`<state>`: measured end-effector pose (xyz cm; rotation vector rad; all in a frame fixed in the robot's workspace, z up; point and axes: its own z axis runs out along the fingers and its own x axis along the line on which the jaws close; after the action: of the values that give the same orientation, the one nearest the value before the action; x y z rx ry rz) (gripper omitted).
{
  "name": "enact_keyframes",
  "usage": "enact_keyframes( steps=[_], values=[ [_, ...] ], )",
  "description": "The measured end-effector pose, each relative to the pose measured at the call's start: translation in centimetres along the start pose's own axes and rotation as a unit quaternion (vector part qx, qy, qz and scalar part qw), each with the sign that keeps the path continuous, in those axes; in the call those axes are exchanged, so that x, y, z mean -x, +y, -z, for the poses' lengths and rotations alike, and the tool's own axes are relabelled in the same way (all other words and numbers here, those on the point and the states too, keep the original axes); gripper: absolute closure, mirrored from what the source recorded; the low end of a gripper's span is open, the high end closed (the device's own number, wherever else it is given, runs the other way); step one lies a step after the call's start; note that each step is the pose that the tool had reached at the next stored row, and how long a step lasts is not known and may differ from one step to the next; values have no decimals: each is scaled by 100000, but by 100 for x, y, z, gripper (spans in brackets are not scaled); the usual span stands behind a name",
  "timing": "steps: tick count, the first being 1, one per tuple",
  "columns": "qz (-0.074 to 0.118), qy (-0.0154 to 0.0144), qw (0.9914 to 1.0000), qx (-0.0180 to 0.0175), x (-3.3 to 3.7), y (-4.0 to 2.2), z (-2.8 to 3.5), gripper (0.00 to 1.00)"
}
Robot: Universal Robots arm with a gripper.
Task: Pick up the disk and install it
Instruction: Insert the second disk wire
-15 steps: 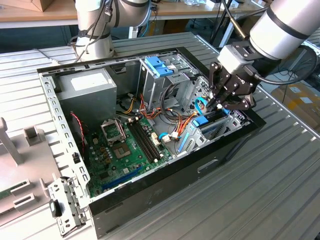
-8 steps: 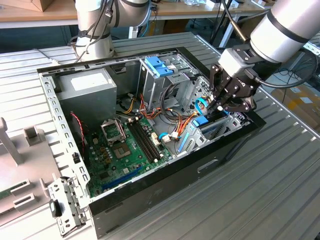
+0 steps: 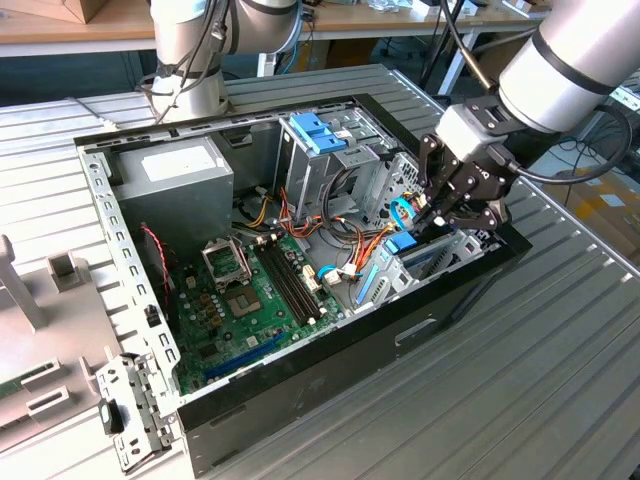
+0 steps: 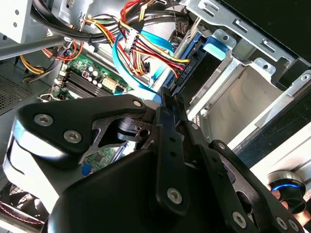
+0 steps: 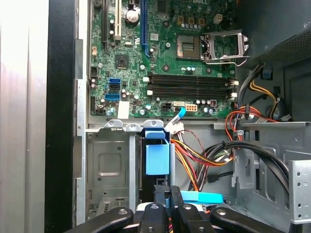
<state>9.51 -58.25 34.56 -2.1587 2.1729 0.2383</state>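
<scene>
open computer case (image 3: 300, 385), green motherboard (image 3: 250, 300) (bare socket), grey power supply (image 3: 175, 175)

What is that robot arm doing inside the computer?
A robot arm has its gripper reaching down into an open computer case lying on its side on a metal table. The gripper sits at the drive cage near the case's corner, by the blue plastic latch and a tangle of coloured cables. The green motherboard lies exposed beside it. It is working on fitting a disk, but I can't make out the disk itself from here.
</scene>
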Motion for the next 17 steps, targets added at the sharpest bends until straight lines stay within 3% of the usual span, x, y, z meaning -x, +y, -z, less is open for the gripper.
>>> enact_keyframes(
  steps=[11,15,17],
  values=[
    [3,-20,100000,1,-14,74,-11,84],
    [8,-9,100000,3,-15,38,-6,84],
    [13,-16,100000,6,-13,-19,4,84]
  ],
)
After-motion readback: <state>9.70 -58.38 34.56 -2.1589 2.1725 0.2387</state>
